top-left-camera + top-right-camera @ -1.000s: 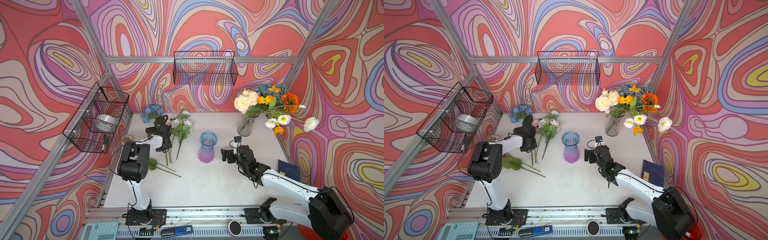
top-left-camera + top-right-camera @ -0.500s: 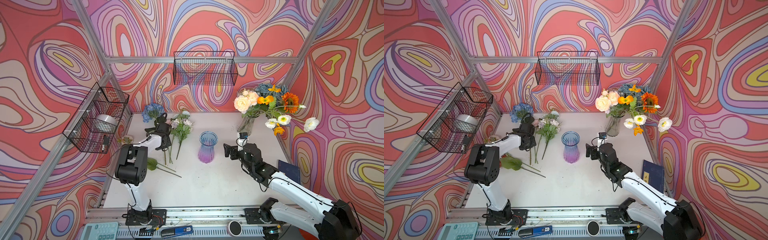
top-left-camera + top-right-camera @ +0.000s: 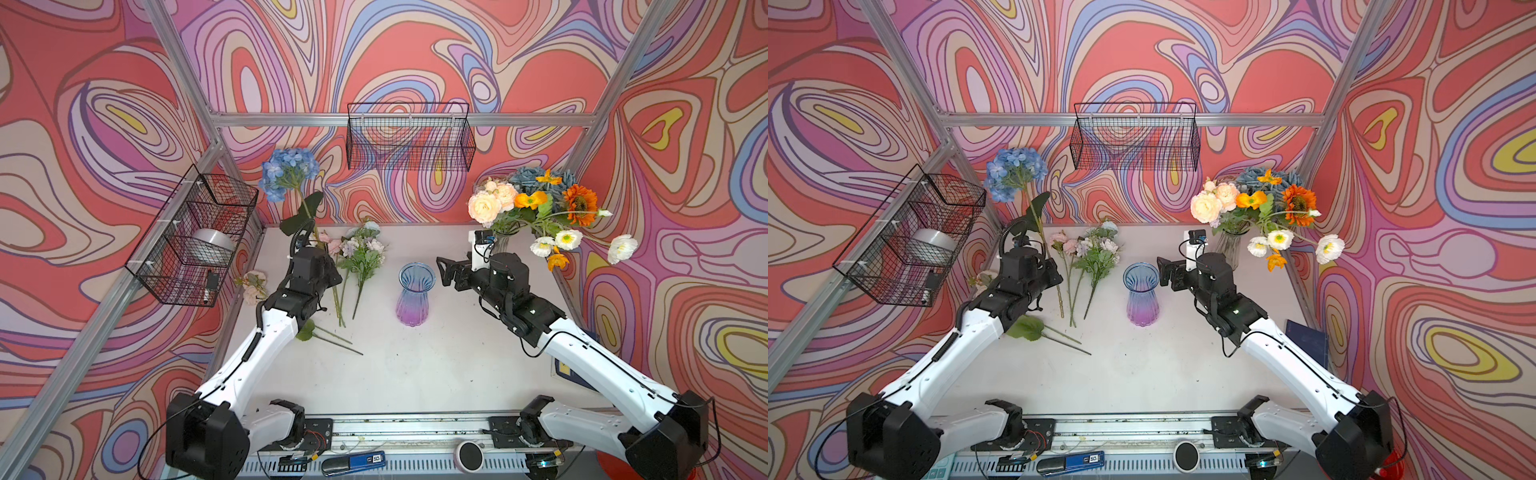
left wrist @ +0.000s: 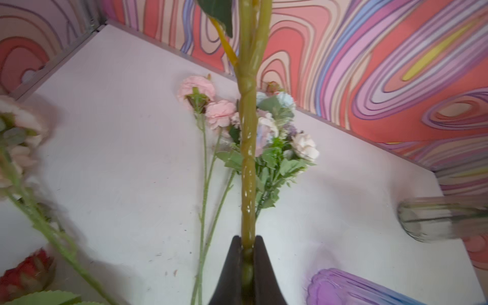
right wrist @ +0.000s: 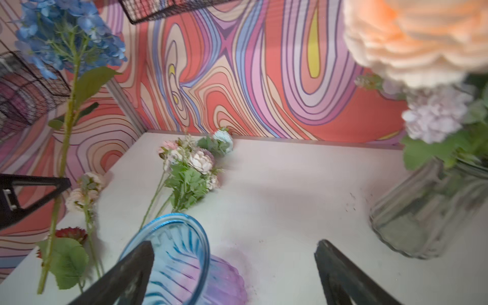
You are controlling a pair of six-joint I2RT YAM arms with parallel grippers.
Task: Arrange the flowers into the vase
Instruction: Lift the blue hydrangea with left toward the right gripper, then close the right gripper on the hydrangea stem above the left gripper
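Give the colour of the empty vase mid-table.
The vase is blue at the rim, fading to purple at the base; clearest in a top view.

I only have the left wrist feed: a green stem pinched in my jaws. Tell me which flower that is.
Observer: The blue hydrangea, held nearly upright by the left gripper.
Operator: Report the right gripper.
Observer: The right gripper is open, close beside the blue-purple vase's rim.
Operator: Say what's in that vase.
Observer: Nothing; it is empty.
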